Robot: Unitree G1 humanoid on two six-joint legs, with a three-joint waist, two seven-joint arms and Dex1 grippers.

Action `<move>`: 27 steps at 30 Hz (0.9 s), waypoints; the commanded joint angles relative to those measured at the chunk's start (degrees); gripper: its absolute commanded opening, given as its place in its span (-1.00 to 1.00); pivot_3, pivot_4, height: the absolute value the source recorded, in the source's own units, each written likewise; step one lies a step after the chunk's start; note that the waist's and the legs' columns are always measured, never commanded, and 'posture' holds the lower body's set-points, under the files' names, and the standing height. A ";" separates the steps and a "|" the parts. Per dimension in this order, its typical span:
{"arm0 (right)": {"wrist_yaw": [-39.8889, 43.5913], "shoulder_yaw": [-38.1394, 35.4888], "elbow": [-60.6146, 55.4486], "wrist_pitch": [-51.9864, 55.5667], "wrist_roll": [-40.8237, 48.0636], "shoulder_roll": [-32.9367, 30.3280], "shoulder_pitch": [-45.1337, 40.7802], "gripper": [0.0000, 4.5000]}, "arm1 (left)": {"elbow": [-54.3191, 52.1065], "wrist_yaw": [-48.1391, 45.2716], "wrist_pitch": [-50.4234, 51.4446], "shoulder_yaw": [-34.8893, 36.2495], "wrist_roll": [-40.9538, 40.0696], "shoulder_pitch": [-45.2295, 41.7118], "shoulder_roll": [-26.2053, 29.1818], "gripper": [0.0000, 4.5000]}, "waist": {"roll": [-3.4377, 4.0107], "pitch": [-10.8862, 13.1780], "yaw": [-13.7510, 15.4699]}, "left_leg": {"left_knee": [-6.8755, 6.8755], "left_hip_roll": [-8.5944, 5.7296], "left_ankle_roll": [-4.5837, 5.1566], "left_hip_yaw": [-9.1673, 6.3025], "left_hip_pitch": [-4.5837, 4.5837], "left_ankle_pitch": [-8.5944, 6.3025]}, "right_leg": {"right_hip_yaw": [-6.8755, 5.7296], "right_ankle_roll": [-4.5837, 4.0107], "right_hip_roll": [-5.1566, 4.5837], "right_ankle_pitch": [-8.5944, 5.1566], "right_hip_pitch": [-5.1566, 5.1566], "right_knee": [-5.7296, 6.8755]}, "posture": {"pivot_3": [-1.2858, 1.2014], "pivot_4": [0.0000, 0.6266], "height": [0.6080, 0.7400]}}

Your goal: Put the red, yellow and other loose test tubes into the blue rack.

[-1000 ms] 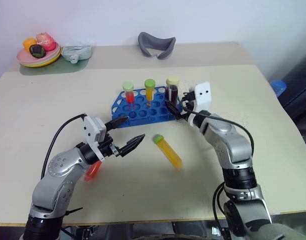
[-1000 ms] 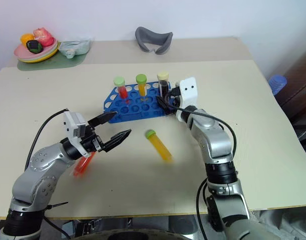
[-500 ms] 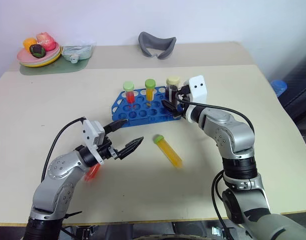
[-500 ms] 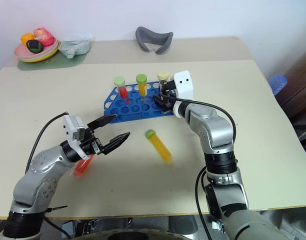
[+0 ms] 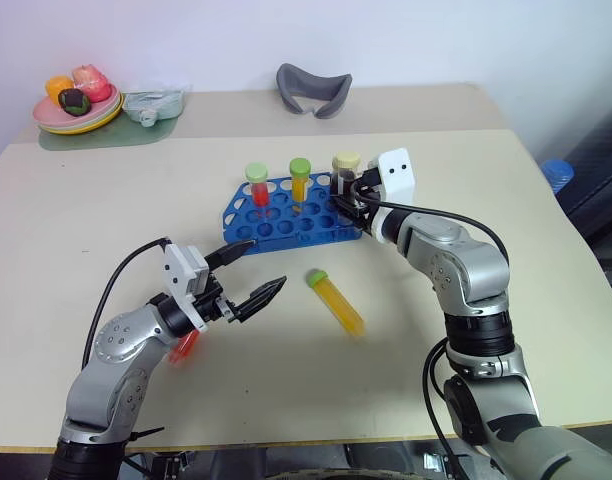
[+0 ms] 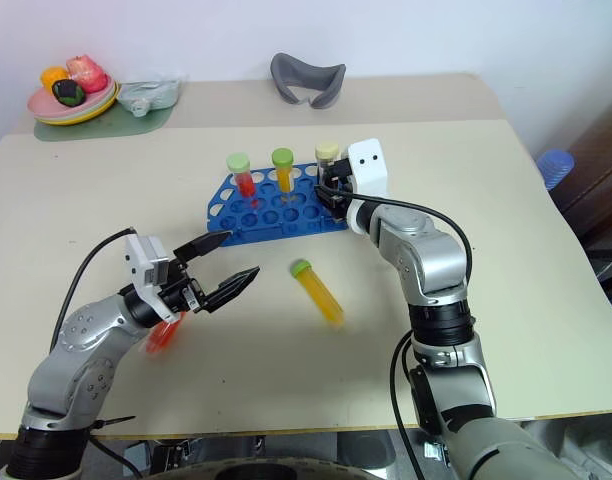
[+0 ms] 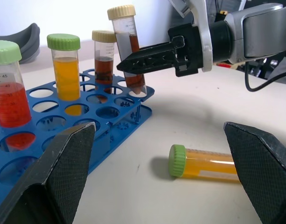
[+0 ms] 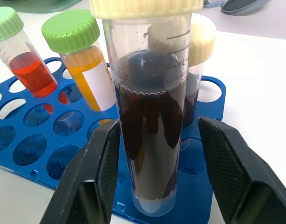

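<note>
- Standing on the tabletop (image 5: 106, 200), the blue rack (image 5: 286, 222) carries a red tube with a green cap (image 5: 257, 186), an orange tube with a green cap (image 5: 300, 179) and a dark tube with a cream cap (image 7: 104, 52) along its far side.
- At the rack's right end, the right gripper (image 5: 344, 205) has its fingers (image 8: 94, 177) on either side of a second dark tube (image 8: 150, 112) with a cream cap — this tube stands upright with its tip in a corner hole; whether the fingers press on it or only flank it cannot be told (small gaps show in the right wrist view).
- One yellow tube with a green cap (image 5: 335, 300) lies on its side on the tabletop, in front of the rack and well apart from both grippers.
- Hovering over the tabletop nearer the robot, the left gripper (image 5: 256, 270) has its fingers (image 5: 263, 296) spread wide apart and holds nothing.
- A loose red tube (image 5: 184, 343) lies just behind the left arm, partly hidden.
- Far back — a plate of toy food (image 5: 76, 112) and a grey curved piece (image 5: 313, 88).
</note>
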 commanded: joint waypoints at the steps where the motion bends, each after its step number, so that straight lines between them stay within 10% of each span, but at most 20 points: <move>1: -0.04 -0.68 -1.29 -0.45 0.47 0.33 -1.46 -0.06 | -1.09 0.48 -0.03 0.00 -0.35 -0.92 -0.07 1.00 | 0.00 0.00 0.00 | 0.00 0.00 0.00 0.00 0.00 0.00 | 0.00 0.00 0.00 0.00 0.00 0.00 | 0.03 -0.52 1.00; 3: -0.23 -0.58 -1.41 -0.34 0.24 0.21 -1.35 -0.41 | -1.29 0.67 0.21 -0.02 -0.44 -1.06 -0.03 1.00 | 0.00 0.00 0.01 | 0.00 0.00 0.00 0.00 0.00 0.00 | 0.00 0.00 0.00 0.00 0.00 0.00 | 0.03 -0.52 1.00; 27: 3.39 3.11 2.89 -32.26 -4.79 4.61 12.83 -0.41 | -2.96 1.24 1.87 1.05 -1.57 -0.88 1.37 1.00 | 0.00 0.00 -0.02 | -0.04 0.00 0.00 0.00 0.00 0.00 | 0.00 0.00 0.00 0.00 0.00 -0.04 | 0.03 -0.52 1.00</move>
